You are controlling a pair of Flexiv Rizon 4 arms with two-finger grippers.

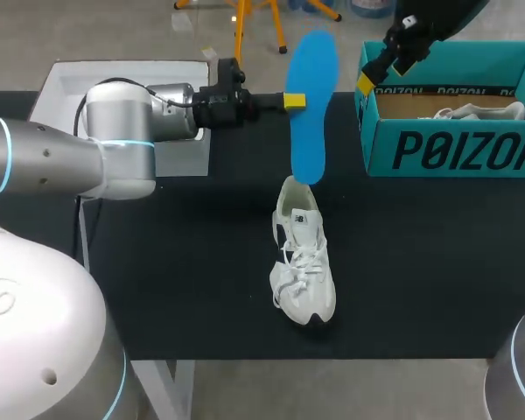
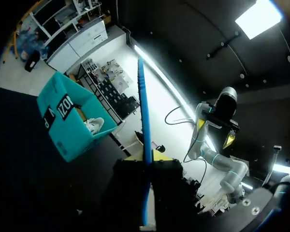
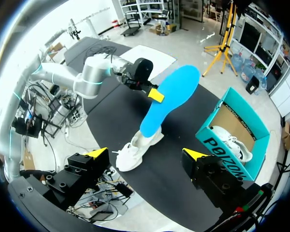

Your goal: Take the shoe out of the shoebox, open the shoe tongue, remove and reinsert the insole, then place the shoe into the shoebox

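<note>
Insole pinched upright in left hand, lower tip at shoe heel, right hand spread wide, shoebox cut off

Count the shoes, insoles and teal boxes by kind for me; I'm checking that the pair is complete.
Shoes: 2 (loose shoe, boxed shoe)
Insoles: 1 (blue insole)
Boxes: 1 (teal shoebox)
Total: 4

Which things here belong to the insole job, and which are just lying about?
Job: blue insole, held in left tool; white shoe on the table; teal shoebox.
Lying about: second shoe inside the shoebox; white tray at the table's far left.
</note>
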